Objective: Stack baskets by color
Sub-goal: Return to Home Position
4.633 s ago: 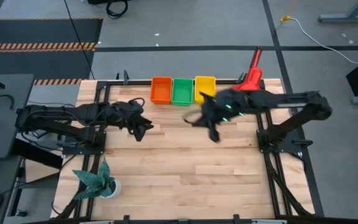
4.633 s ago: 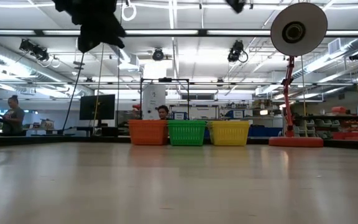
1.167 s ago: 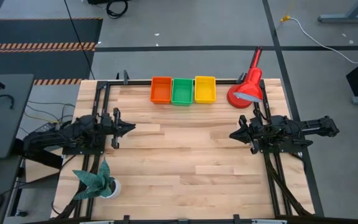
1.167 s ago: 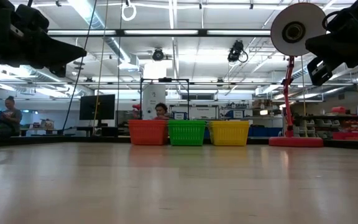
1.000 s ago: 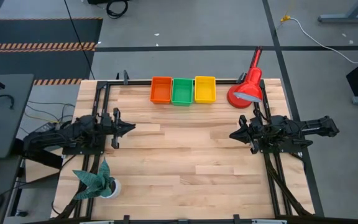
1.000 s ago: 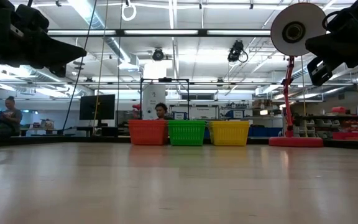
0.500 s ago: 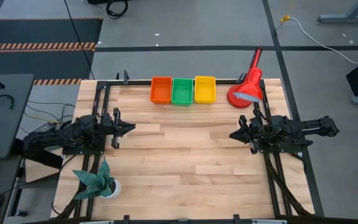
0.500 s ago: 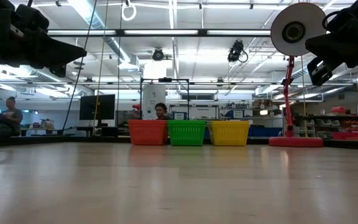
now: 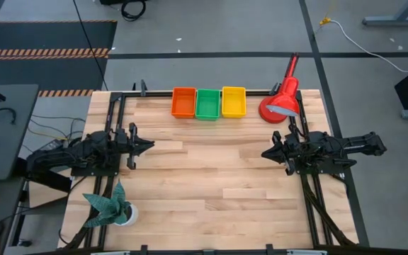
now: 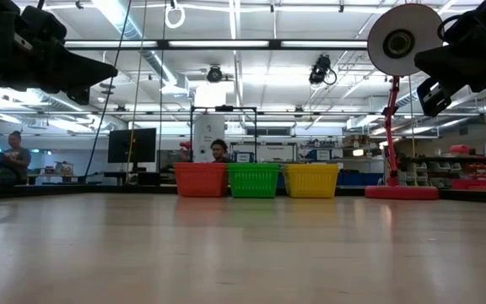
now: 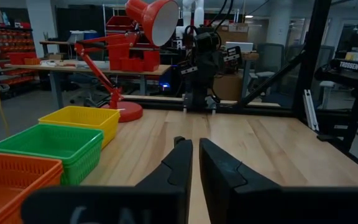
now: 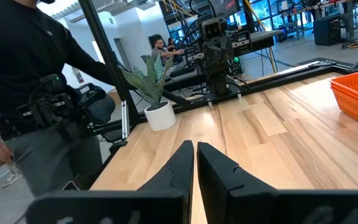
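A wooden counter (image 9: 211,191) fills a workshop floor. From above, the orange baskets (image 9: 183,103), green baskets (image 9: 207,104) and yellow baskets (image 9: 234,101) sit side by side at its far edge. The left claw (image 9: 147,146) and right claw (image 9: 266,153) are well apart from them. At counter height the baskets look level. Each wrist view shows its own claw clenched on nothing. Little risk remains, though a stray right-arm sweep could knock the nearby red lamp (image 9: 280,103).

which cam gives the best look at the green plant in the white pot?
Right wrist view: the green-leaved plant in its white pot stands whole, side-on. High view shows it from above, leaves covering most of the pot. Low and left wrist views miss it.
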`<action>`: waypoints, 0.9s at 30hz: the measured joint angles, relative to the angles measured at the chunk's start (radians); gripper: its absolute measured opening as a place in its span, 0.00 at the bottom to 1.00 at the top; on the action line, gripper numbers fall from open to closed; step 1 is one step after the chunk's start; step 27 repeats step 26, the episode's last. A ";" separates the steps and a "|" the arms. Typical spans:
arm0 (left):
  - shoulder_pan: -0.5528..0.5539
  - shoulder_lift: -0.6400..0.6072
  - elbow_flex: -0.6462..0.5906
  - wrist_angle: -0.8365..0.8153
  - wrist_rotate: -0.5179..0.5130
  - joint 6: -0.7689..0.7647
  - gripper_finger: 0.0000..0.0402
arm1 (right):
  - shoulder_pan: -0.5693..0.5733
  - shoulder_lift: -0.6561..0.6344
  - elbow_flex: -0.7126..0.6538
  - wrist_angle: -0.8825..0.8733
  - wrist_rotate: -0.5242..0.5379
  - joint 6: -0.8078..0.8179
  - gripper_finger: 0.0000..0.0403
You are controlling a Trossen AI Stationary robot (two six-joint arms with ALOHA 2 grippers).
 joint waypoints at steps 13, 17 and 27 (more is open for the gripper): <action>0.000 0.000 0.000 0.000 0.000 0.000 0.08 | 0.000 0.000 0.000 0.000 0.000 0.000 0.07; 0.000 0.000 0.000 0.000 0.000 0.000 0.08 | 0.000 0.000 0.000 0.000 0.000 0.000 0.07; 0.000 0.000 0.000 0.000 0.000 0.000 0.10 | 0.000 0.000 0.000 0.000 0.000 0.000 0.07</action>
